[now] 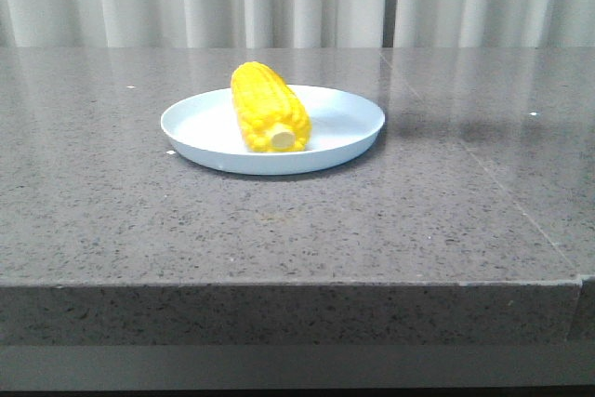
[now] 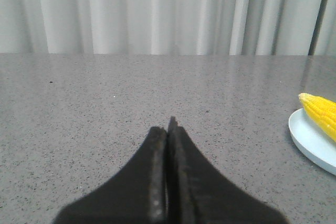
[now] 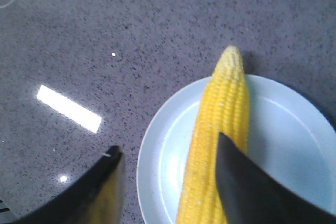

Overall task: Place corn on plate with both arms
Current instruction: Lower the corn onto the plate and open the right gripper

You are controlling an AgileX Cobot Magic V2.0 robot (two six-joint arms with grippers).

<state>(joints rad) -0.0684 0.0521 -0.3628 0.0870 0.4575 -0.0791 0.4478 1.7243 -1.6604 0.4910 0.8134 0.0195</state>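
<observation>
Corn (image 1: pixel 269 107): lay in the plate (image 1: pixel 344 127), stub end toward the camera, tip overhanging the far rim. Plate: stood on the grey speckled table (image 1: pixel 112 220). Left gripper (image 2: pixel 168 129): fingers pressed together, empty, low over bare table beside the plate. Right gripper (image 3: pixel 168 161): spread wide, empty, above the corn, not touching.

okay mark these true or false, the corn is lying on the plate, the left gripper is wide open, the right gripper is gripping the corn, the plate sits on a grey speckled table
1. The corn lies on the plate: true.
2. The left gripper is wide open: false, its fingers are pressed together, holding nothing.
3. The right gripper grips the corn: false, it is open above the plate, one finger over the corn.
4. The plate sits on a grey speckled table: true.
</observation>
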